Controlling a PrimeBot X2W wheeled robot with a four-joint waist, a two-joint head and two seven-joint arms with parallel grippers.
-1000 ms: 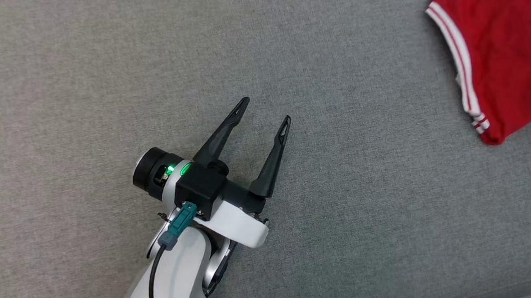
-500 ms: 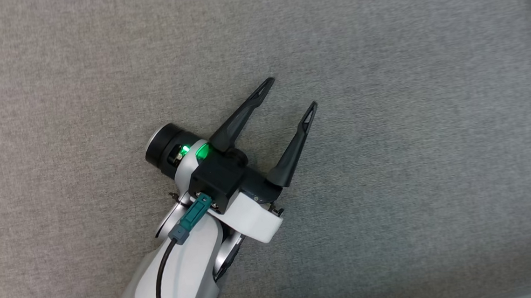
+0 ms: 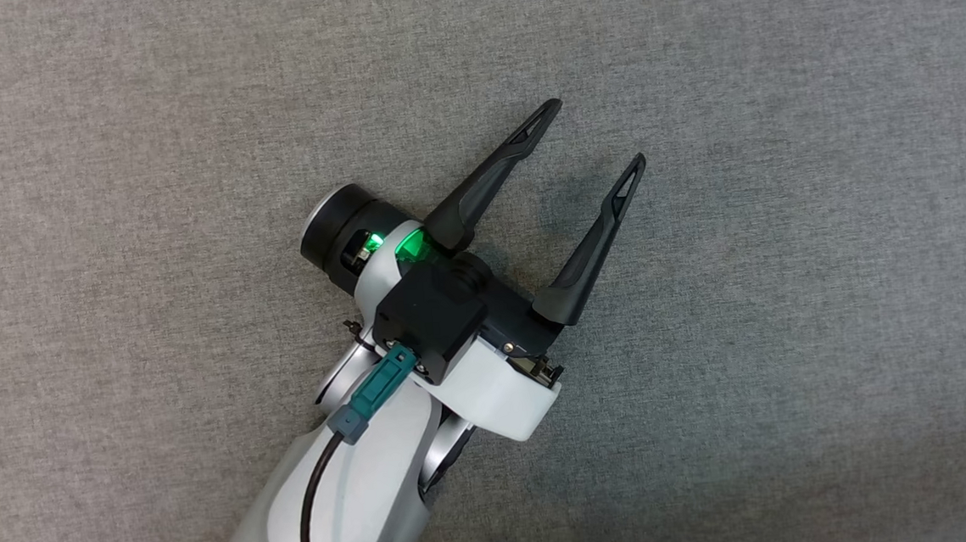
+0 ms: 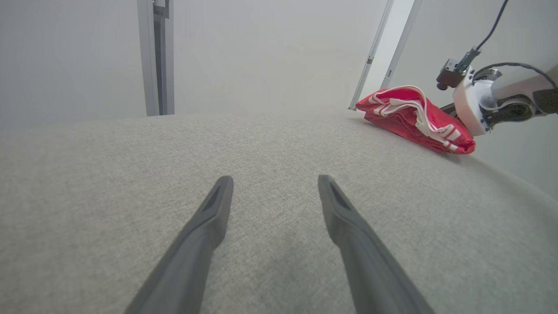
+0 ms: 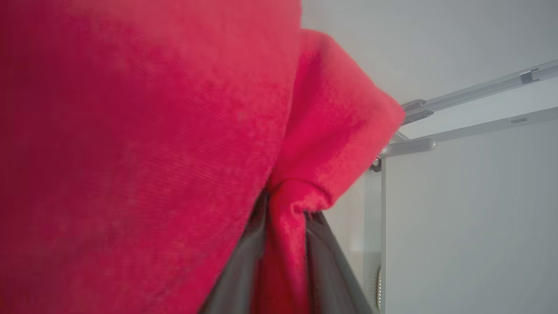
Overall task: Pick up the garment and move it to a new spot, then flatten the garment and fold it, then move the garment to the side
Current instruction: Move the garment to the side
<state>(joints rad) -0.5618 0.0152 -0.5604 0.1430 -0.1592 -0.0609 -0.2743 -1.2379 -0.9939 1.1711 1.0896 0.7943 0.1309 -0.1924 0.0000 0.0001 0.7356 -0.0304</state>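
The garment (image 4: pixel 414 120) is red with white striped trim. It lies bunched on the grey cloth surface (image 4: pixel 261 144), far off to the right in the left wrist view. My right arm's white wrist (image 4: pixel 471 100) is right beside it. Up close, red fabric (image 5: pixel 144 144) fills most of the right wrist view, and a fold of it is pinched between the dark fingers of my right gripper (image 5: pixel 287 218). My left gripper (image 3: pixel 595 134) hovers open over bare grey cloth with nothing between its fingers. It is also seen from above (image 4: pixel 274 179), well away from the garment.
Grey woven cloth (image 3: pixel 793 326) covers the whole work surface. Pale metal frame posts (image 4: pixel 157 56) stand behind the surface's far edge, against a plain light wall. A similar frame rail (image 5: pixel 471 91) runs past the garment.
The red garment that lay at the head view's right edge has passed out of it. My left gripper now sits farther up and right in that view, still open.
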